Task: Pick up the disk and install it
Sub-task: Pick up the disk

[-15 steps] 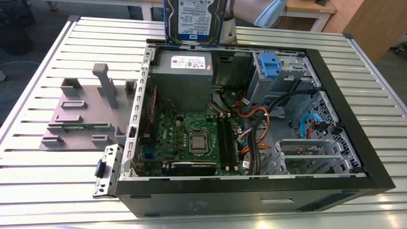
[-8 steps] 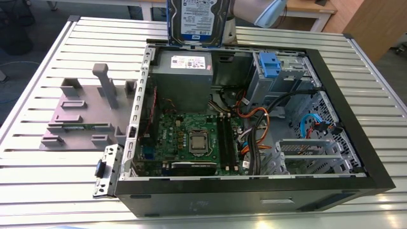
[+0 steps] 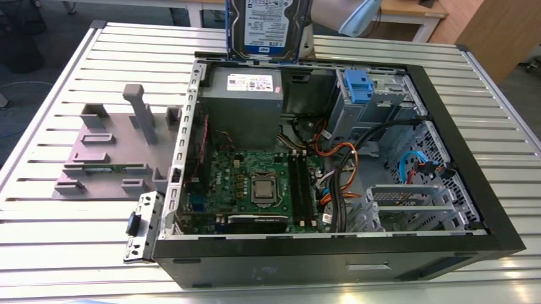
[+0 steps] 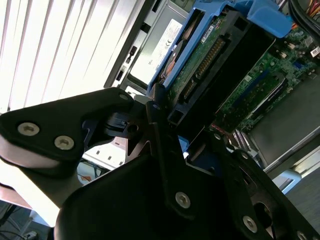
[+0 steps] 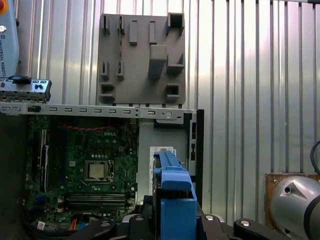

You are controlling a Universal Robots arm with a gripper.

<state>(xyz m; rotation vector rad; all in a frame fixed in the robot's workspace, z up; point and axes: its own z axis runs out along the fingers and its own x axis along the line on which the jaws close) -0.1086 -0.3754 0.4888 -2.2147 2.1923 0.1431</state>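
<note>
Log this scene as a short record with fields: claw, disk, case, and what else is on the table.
claw: shut on the disk
disk: upright in the air above the power supply end of the case, not yet installed
case: open, lying on the table, motherboard exposed
stand: grey, on the table at the exterior view's left of the case

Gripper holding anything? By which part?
Yes: the black hard disk, with the gripper clamped on its blue plastic bracket at the end nearest the wrist.
</note>
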